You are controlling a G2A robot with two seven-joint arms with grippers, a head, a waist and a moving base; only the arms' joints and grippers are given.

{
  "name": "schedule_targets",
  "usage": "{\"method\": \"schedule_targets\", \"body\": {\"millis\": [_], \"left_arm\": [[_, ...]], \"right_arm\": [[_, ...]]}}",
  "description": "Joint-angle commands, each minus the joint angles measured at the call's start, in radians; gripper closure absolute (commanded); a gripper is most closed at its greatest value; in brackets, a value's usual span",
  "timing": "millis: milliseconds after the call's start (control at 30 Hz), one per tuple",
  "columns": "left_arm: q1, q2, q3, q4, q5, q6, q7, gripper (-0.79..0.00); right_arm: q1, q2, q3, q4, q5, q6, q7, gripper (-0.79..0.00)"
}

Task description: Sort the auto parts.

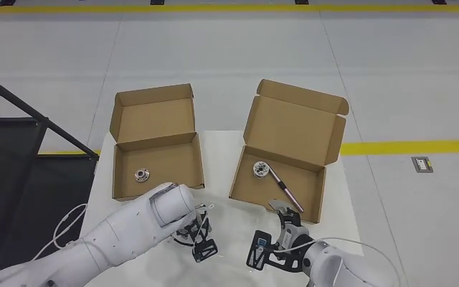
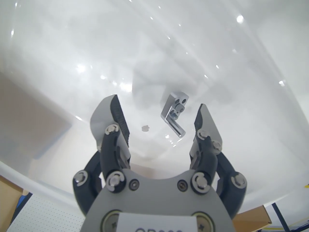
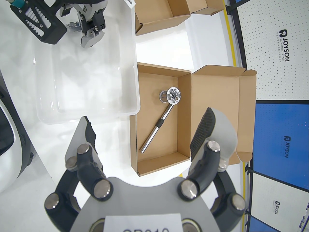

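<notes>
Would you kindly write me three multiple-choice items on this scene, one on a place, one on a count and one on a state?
1. Where does the bracket lie?
A. in the left box
B. in the clear bin
C. in neither

2. How many parts lie in the left box?
A. one
B. none
C. three

3. How is the left gripper?
A. shut on the bracket
B. shut on nothing
C. open

Answers:
1 B: the bracket lies inside the bin's walls.
2 A: a single round part sits there.
3 C: its jaws stand wide apart.
</notes>
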Motion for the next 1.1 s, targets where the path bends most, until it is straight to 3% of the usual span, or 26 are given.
{"method": "schedule_targets", "body": {"millis": [0,133,467,667,700,800,1067], "left_arm": [[0.002,-0.003,0.0,0.007,0.027,0.0,0.021,-0.603],[0.008,-0.011,0.0,0.019,0.054,0.001,0.041,-0.591],[0.022,-0.036,0.0,0.061,0.061,0.017,0.047,-0.474],[0.024,-0.052,0.0,0.088,0.075,0.02,0.055,-0.326],[0.024,-0.054,0.0,0.091,0.076,0.02,0.057,-0.274],[0.024,-0.06,0.0,0.099,0.089,0.027,0.066,-0.018],[0.0,-0.05,-0.019,0.112,0.05,0.035,0.081,0.0]], "right_arm": [[0.0,0.0,0.0,0.0,0.0,0.0,0.0,-0.785],[0.0,0.0,0.0,0.0,0.0,0.0,0.0,-0.785],[0.0,0.0,0.0,0.0,0.0,0.0,0.0,-0.785],[0.0,0.0,0.0,0.0,0.0,0.0,0.0,-0.785],[0.0,0.0,0.0,0.0,0.0,0.0,0.0,-0.785],[0.0,0.0,0.0,0.0,0.0,0.0,0.0,-0.785],[0.0,0.0,0.0,0.0,0.0,0.0,0.0,-0.785]]}}
